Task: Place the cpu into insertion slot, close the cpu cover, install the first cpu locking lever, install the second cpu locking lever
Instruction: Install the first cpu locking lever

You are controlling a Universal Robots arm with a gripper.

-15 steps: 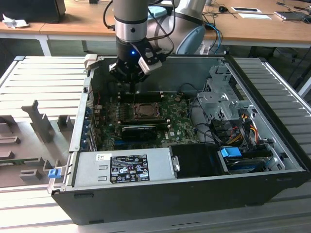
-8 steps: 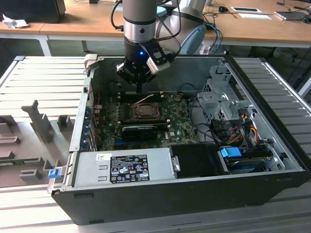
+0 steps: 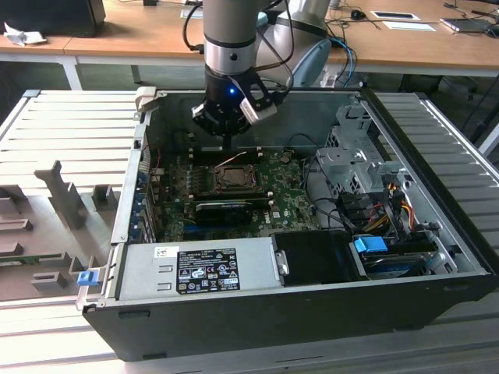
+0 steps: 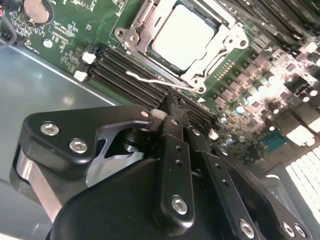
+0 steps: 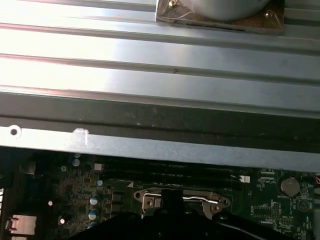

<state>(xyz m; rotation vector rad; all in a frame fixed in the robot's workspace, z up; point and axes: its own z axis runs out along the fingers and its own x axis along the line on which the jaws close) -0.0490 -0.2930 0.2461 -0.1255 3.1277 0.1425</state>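
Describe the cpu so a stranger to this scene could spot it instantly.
Inside the open black computer case, find the green motherboard. Near its middle sits the cpu, a pale square metal plate framed by the silvery cpu cover, unlike the long black slots beside it.

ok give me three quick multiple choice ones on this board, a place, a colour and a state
1. Where is the cpu?
A) in the insertion slot
B) on the case floor
C) on the desk behind

2. What colour is the circuit board?
A) blue
B) green
C) red

3. How is the cpu cover?
A) standing upright
B) taken off
C) lying down around the cpu

Answers:
1 A, its pale top sits inside the socket frame.
2 B, green shows all round the socket in both wrist views.
3 C, the metal frame lies flat with the chip showing through its window.
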